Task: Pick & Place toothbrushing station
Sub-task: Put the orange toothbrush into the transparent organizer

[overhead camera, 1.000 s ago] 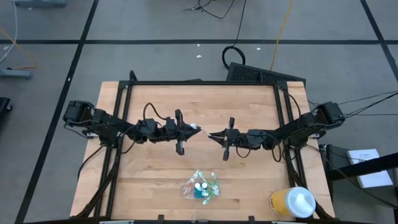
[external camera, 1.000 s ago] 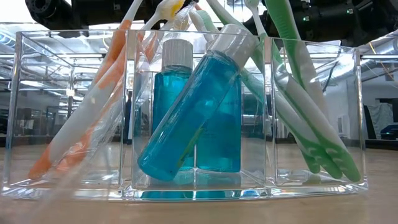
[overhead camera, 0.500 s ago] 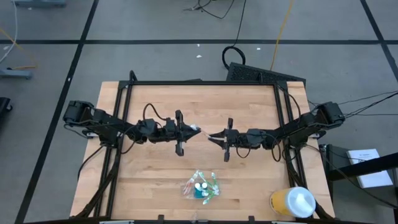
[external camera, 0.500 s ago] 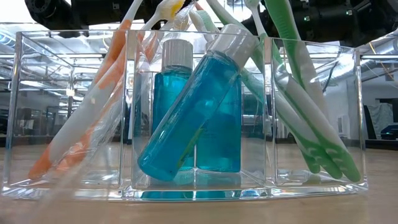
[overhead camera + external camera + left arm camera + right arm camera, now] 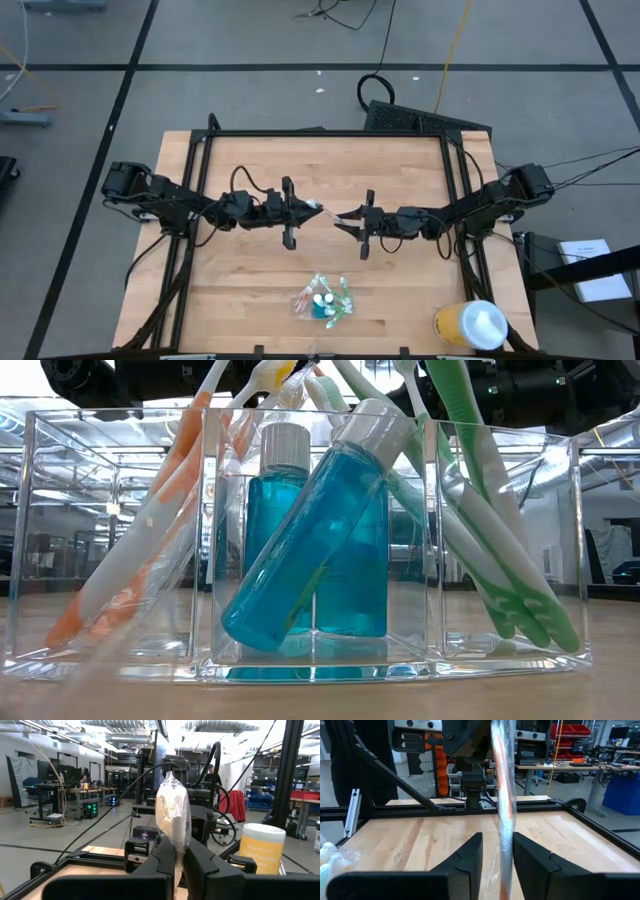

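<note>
Clear plastic is filling the low view: the toothbrushing station (image 5: 310, 550) is sitting on the wooden table (image 5: 250, 275) near its front edge, holding blue bottles (image 5: 310, 550) in the middle compartment and wrapped toothbrushes (image 5: 490, 510) at either side. Farther back, above mid-table, the left gripper (image 5: 318, 211) is clenching a plastic-wrapped toothbrush (image 5: 172, 817). Facing it, the right gripper (image 5: 340, 217) is standing with fingers parted around that wrapper, not pinching it. A yellow wipes canister (image 5: 470, 325) is resting at the front right corner.
</note>
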Available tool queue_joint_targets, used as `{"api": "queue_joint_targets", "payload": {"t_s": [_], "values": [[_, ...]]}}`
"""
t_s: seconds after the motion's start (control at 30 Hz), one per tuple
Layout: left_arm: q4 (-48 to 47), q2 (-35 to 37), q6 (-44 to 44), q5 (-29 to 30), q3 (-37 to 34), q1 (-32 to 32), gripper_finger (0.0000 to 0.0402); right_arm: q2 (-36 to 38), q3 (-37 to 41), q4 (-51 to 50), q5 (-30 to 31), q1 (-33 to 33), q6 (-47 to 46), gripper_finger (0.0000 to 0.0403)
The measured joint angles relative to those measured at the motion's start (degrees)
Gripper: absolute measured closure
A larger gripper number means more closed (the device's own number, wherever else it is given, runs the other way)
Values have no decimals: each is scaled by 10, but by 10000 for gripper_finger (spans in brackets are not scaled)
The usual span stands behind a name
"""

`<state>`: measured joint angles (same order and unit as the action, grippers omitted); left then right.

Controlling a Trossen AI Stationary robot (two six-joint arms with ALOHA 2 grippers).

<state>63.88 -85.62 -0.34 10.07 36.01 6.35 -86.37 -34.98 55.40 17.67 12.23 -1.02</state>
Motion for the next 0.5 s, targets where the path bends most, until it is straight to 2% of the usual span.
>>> {"api": "queue_joint_targets", "payload": {"t_s": [0.5], "values": [[-21, 11, -25, 0, 0, 2, 387, 0, 0, 0, 0, 0, -15, 305]]}}
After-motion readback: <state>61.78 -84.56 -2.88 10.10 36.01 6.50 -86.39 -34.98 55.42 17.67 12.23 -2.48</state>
